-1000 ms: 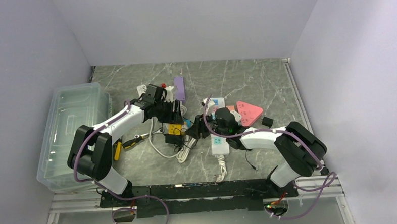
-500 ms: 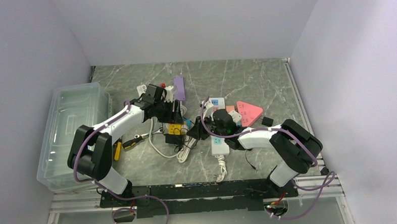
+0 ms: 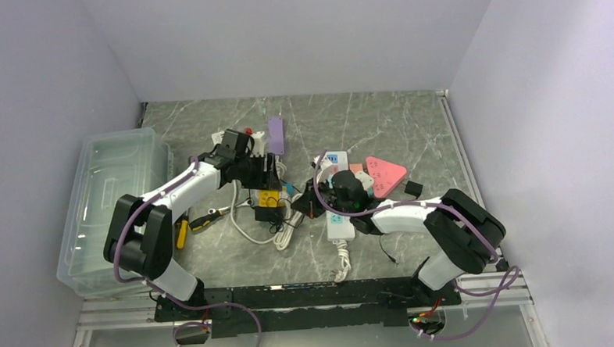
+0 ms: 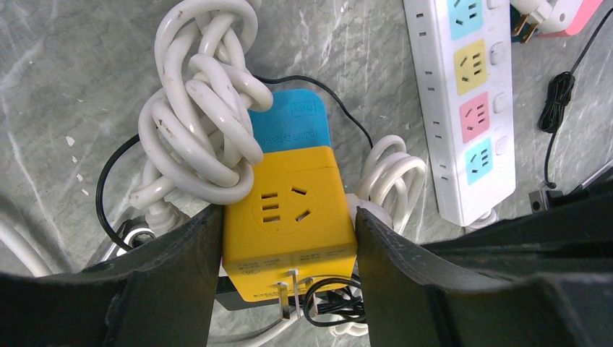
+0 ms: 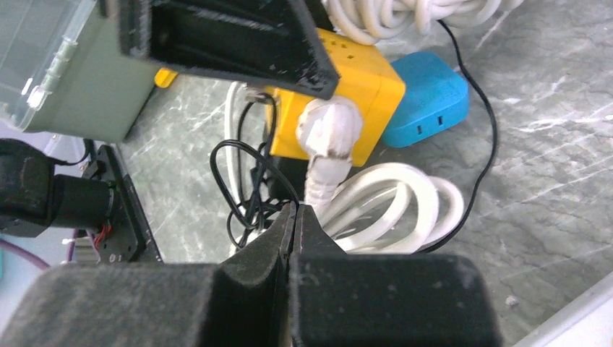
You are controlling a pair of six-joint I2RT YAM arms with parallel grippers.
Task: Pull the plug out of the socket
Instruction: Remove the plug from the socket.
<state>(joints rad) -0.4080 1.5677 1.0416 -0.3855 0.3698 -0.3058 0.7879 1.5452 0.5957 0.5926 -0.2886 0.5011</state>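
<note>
Only right wrist: plug [image 5: 329,135] in socket [image 5: 365,81].

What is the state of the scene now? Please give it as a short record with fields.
socket: yellow socket cube
plug: white plug, seated in the cube's side
left hand: closed on two sides of the cube
right hand: fingers shut, tips close to the plug's cable, a thin black cable caught between them
task: plug not yet pulled out

Bright, even light; soft shadows, mild foreground blur.
</note>
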